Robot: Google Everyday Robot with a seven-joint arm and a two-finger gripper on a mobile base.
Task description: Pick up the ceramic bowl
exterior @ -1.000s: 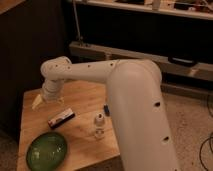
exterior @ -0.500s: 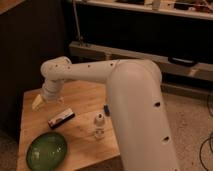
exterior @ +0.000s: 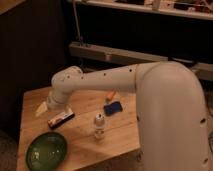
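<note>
The arm (exterior: 165, 100) has swung right, uncovering a blue object (exterior: 114, 107) and an orange object (exterior: 111, 94) at centre. I see the end effector (exterior: 44, 106) at centre left over the wooden surface (exterior: 119, 134); whether it is apart or together I cannot tell. The ceramic bowl (exterior: 46, 150) rests at lower left, untouched, below a dark packet (exterior: 61, 119) and left of a white bottle (exterior: 99, 125).

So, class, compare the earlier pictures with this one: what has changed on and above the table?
The arm has swung to the right, uncovering a blue object and a small orange object that it hid before. Its pincer has moved slightly to the right over the rear left of the table, taking hold of nothing. The ceramic bowl, the white bottle and the wrapped bar stayed put.
</note>
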